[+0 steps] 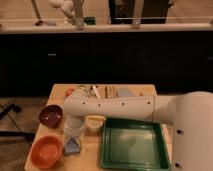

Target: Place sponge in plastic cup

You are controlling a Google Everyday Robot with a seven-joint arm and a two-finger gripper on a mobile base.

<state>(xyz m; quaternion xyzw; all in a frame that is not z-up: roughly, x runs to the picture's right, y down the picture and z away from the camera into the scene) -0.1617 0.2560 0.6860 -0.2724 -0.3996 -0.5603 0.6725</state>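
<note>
Table (60,92) | gripper (73,144) (shut) over sponge (71,147) | orange bowl (46,150) beside

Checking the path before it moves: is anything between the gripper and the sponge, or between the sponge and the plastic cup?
Nothing visible separates the gripper from the sponge; it hangs above it, beside the orange bowl. I cannot make out the plastic cup; the arm may hide it, so that path cannot be judged.

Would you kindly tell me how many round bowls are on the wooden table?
2: a dark maroon bowl at the left edge and an orange bowl nearer the front-left corner, beside the gripper over the blue-grey sponge. The arm may hide others.
</note>
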